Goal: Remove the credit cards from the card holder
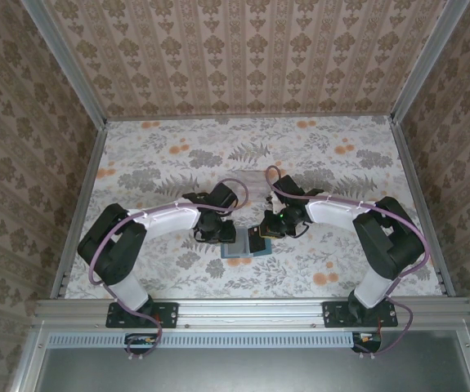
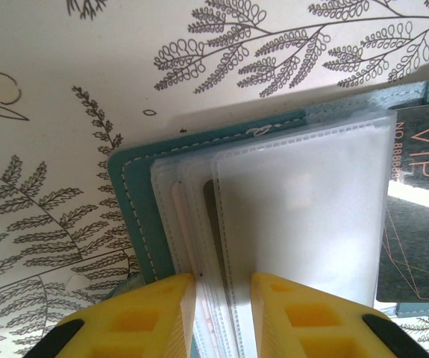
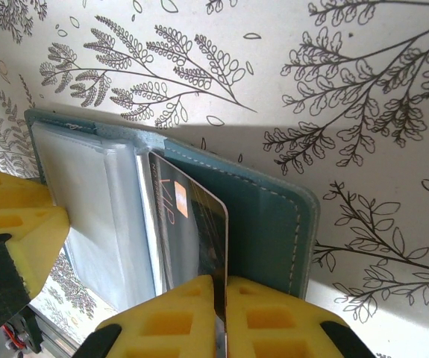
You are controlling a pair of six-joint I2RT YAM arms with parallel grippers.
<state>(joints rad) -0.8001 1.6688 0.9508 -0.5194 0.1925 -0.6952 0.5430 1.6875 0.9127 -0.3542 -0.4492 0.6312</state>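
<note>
Pulling out 1 VIP card (image 3: 192,231): right gripper (image 3: 221,287) pinches it, left gripper (image 2: 223,287) holds down clear sleeves (image 2: 304,201). Next: pull card toward 6 o'clock in right wrist view.

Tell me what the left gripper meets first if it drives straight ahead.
The left gripper has the frosted plastic sleeves of the flat teal folding card holder under its jaws. Going on, it would push further onto those sleeves, though depth is unclear.

The left gripper's (image 2: 222,292) yellow fingers (image 2: 154,313) rest on the clear plastic sleeves (image 2: 304,216) of the teal card holder (image 2: 134,201) lying on the leaf-patterned table (image 2: 87,60), a dark VIP card (image 2: 421,231) at its right edge.
</note>
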